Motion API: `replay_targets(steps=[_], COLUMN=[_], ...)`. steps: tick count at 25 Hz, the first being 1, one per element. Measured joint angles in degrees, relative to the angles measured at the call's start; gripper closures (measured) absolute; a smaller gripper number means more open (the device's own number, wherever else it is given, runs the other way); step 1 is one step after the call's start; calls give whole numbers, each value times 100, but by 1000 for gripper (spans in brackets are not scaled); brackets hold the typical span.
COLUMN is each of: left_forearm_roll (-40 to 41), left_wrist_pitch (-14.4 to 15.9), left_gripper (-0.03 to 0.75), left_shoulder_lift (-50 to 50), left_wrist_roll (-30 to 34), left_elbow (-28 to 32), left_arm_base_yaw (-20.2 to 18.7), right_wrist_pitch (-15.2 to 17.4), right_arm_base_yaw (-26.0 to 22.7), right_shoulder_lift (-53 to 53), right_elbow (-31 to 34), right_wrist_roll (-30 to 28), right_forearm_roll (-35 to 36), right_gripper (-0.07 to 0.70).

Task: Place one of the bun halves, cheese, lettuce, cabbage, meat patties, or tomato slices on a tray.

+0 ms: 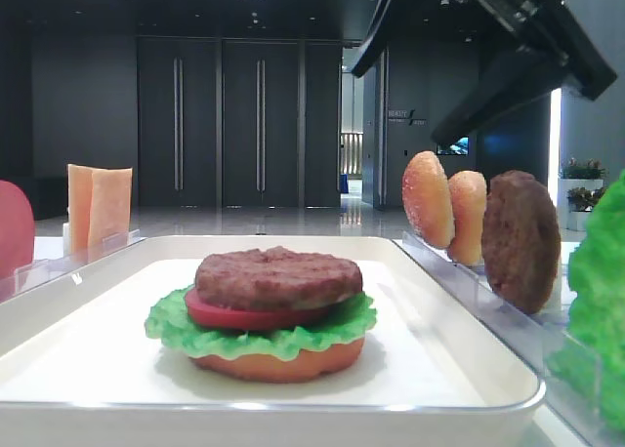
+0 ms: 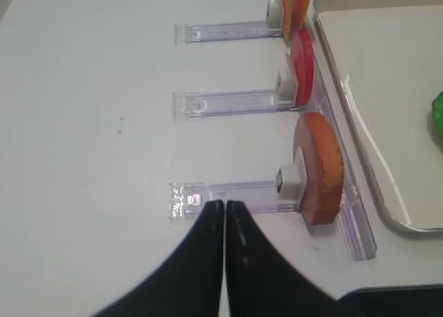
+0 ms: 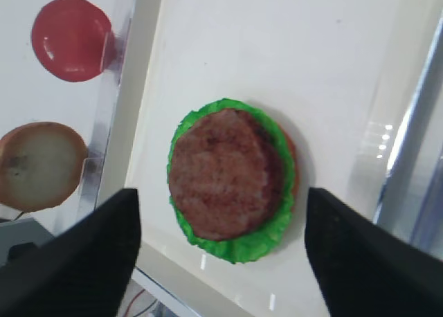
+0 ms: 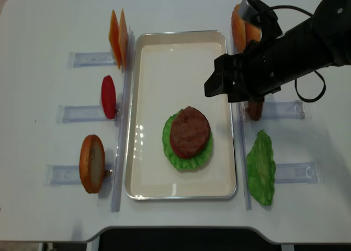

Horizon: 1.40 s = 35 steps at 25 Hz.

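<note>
Landmark: the tray (image 4: 143,169), white, mid-counter (image 4: 49,218).

Stack on the tray, toward its near end: bun half at the bottom (image 1: 283,366), lettuce (image 4: 189,159) over it, tomato slice (image 1: 234,315), meat patty (image 4: 190,130) on top. So four layers are down and the patty sits square, nothing hanging off. My judgement: the patty placement is done; cheese and a top bun look like what's left if the burger gets finished.

My right pincer (image 4: 224,81) hangs above the tray's right rim, beyond the stack, fingers (image 3: 76,261) spread wide and empty; in the wrist view the patty shows clear between them with no contact. My left pincer (image 2: 225,223) is left of the tray over bare counter, tips pressed together, holding nothing, well short of the nearest clear rack (image 2: 228,196).

Spare parts left of the tray, in racks: cheese slices (image 4: 119,37) by the far end, one tomato slice (image 4: 108,96) by the middle, one bun half (image 4: 92,163) by the near end. Right of the tray: two bun halves (image 1: 444,201) by the far end, a spare patty (image 1: 520,240) next to them, mostly under my right arm in the top view, and a loose lettuce leaf (image 4: 261,167) by the near end.

Cabbage: can't tell it apart from the lettuce.
</note>
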Motion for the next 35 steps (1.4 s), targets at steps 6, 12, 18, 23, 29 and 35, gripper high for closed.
replay_targets(steps=[6,12,18,23,29,35], left_forearm_roll=[0,0,0,0,0,0], left_wrist_pitch=[0,0,0,0,0,0], left_gripper=[722,722,722,722,722,722], left_shoulder_lift=[0,0,0,0,0,0], left_wrist_roll=[0,0,0,0,0,0], left_elbow=[0,0,0,0,0,0], left_arm_base_yaw=[0,0,0,0,0,0], right_wrist_pitch=[-56,527,1332,1627,1736,2273], right_arm_base_yaw=[-13,-361,-899,-1243,-1883,-2473], right_shoulder_lift=[-691,-1223,-1383,-1383,-1383,-1407], right_elbow=[-158,-328,-346,-346,-346,-346], right_wrist_roll=[1408,2300,2339,2240,1983,1910], right_forearm_roll=[-1799,-3209,-4090,-4797,-4956,-4985], right_gripper=[152,152,160,160,162,163])
